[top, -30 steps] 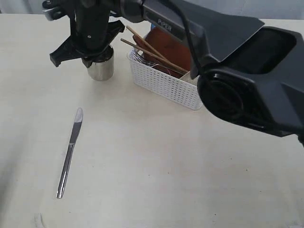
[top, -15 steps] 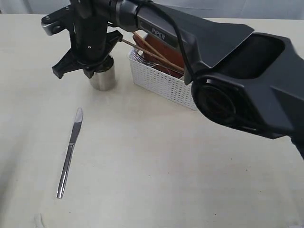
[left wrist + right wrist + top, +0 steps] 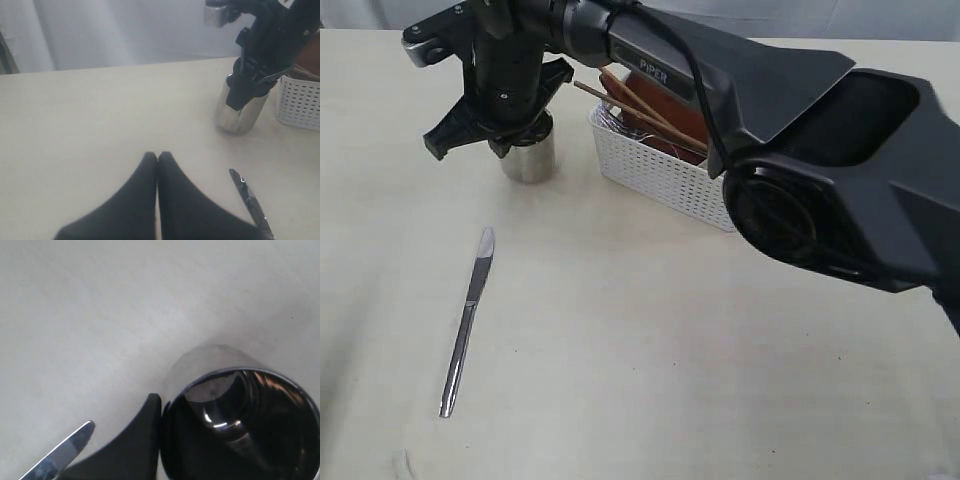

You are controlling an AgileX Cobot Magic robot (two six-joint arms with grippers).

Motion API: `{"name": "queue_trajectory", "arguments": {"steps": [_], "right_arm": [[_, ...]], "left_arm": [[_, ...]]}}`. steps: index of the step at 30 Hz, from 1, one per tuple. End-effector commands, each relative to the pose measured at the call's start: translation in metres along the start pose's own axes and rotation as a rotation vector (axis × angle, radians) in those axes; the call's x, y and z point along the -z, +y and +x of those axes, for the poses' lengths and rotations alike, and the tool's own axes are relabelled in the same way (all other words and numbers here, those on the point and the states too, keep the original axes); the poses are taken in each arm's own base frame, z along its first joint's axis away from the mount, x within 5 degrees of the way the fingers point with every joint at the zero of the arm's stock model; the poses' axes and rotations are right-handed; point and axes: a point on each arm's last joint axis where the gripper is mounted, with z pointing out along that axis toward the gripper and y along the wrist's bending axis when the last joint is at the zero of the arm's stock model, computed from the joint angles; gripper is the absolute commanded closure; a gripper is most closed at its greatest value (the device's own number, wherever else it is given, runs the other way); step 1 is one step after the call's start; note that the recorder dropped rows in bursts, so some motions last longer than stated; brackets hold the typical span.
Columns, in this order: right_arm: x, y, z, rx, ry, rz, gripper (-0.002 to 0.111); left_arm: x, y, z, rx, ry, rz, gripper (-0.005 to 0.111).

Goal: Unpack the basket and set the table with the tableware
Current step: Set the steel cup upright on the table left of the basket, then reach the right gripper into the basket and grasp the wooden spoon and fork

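Soft even light; glare inside the cup; mild blur.

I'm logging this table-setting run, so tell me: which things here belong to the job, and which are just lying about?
For the job: cup, knife, chopsticks, plate, basket, table.
Lying about: nothing loose that I can see; only the curtain behind the table.

white lettering "PiPER" on the black right arm; nothing else legible
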Motion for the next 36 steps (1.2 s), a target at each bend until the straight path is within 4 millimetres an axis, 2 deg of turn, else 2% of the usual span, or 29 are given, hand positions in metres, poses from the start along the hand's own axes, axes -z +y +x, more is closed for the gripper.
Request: {"name": "queue_trajectory", "arguments": {"steps": [1, 6, 7, 12, 17, 21, 25, 27, 31, 36], "right_arm": [[0.006, 0.0, -0.003, 0.0, -0.018, -0.019, 0.103], [0.006, -0.001, -0.002, -0.007, -0.014, -0.008, 0.072], [0.006, -0.001, -0.002, -0.007, -0.014, -0.009, 0.07], [0.015, -0.001, -0.003, -0.004, -0.008, -0.004, 0.07], [0.052, -0.007, -0.008, 0.011, -0.043, 0.047, 0.07], [0.087, -0.025, -0.011, -0.059, -0.089, 0.055, 0.07], [0.115, -0.056, -0.01, -0.124, -0.137, 0.086, 0.07], [0.123, -0.073, -0.005, -0.182, -0.137, 0.071, 0.07], [0.123, -0.093, 0.011, -0.213, -0.086, 0.053, 0.07], [0.092, -0.099, 0.046, -0.101, 0.094, 0.037, 0.076]], "left_arm": [[0.0, 0.0, 0.0, 0.004, -0.009, 0.008, 0.107], [0.0, 0.0, 0.0, 0.004, -0.009, 0.008, 0.107], [0.0, 0.0, 0.0, 0.004, -0.009, 0.008, 0.107], [0.0, 0.0, 0.0, 0.004, -0.009, 0.008, 0.107], [0.0, 0.0, 0.0, 0.004, -0.009, 0.008, 0.107], [0.0, 0.0, 0.0, 0.004, -0.009, 0.008, 0.107], [0.0, 0.0, 0.0, 0.004, -0.009, 0.008, 0.107], [0.0, 0.0, 0.0, 0.004, -0.009, 0.008, 0.107], [0.0, 0.0, 0.0, 0.004, -0.009, 0.008, 0.107], [0.0, 0.0, 0.0, 0.004, -0.009, 0.008, 0.107]]}}
